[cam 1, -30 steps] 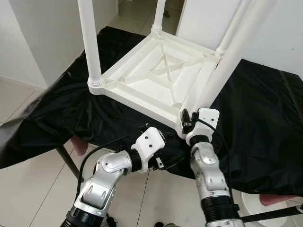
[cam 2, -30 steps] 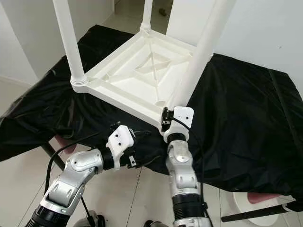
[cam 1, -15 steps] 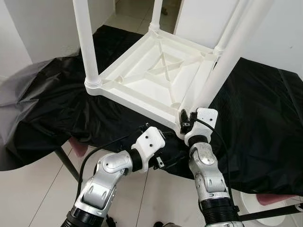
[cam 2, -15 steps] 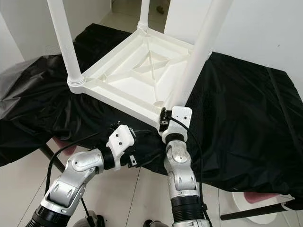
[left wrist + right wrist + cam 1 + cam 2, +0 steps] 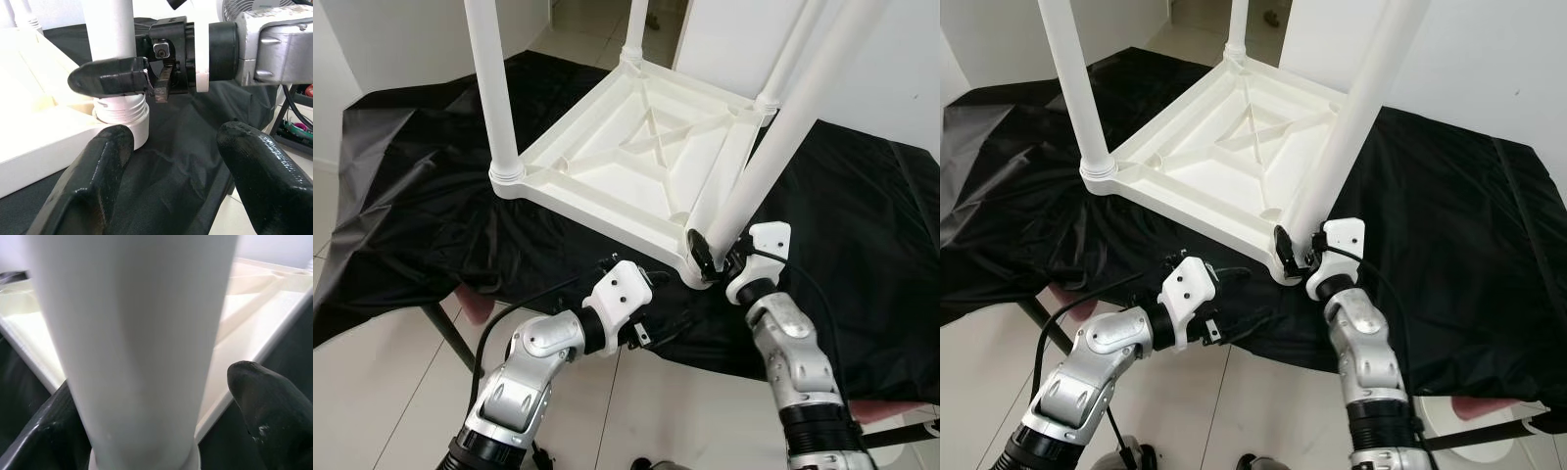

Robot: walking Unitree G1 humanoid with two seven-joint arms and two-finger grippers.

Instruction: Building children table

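Four round legs rise from the upturned white table [image 5: 636, 166]; right gripper [image 5: 710, 259] stands open around one, left gripper [image 5: 619, 284] gapes.

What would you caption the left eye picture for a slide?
Robot's right gripper stands open around the near leg of an upside-down white table on black cloth.

Looks like home interior: pale tiled floor [image 5: 382, 392], plain white walls [image 5: 401, 49], doorway beyond. Counter draped in black cloth [image 5: 862, 245], upturned white plastic children table [image 5: 636, 166] on it.
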